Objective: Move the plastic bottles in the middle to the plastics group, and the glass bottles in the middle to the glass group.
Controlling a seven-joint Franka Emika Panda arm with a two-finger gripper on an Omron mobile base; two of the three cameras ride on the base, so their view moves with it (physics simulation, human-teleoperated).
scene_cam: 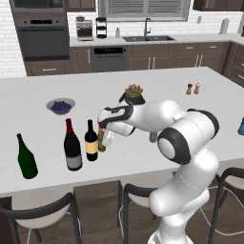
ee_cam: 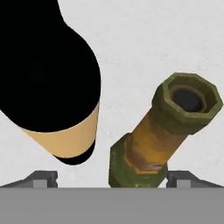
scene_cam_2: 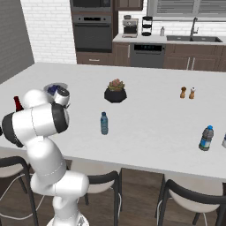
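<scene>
My gripper (ee_cam: pixel 116 179) is open, pointing down over the slim olive-brown glass bottle (ee_cam: pixel 162 131), which stands between the spread fingertips (ee_cam: pixel 41 179). Right beside it stands the black wine bottle with the tan label (ee_cam: pixel 48 78). In the left base view the gripper (scene_cam: pixel 106 137) hangs over the olive bottle (scene_cam: pixel 101 143), next to the black bottle (scene_cam: pixel 91 141). Left of these stand the red-topped bottle with a grey label (scene_cam: pixel 72 145) and the green wine bottle (scene_cam: pixel 26 157). A small translucent blue plastic bottle (scene_cam_2: pixel 104 123) stands mid-counter. Another blue bottle (scene_cam_2: pixel 206 138) stands far right.
A bowl of blue fruit (scene_cam: pixel 60 105) sits behind the glass bottles. A potted plant (scene_cam_2: pixel 115 91) and two shakers (scene_cam_2: pixel 187 92) stand further back on the white island counter (scene_cam_2: pixel 150 110). Stools line the near edge below the counter.
</scene>
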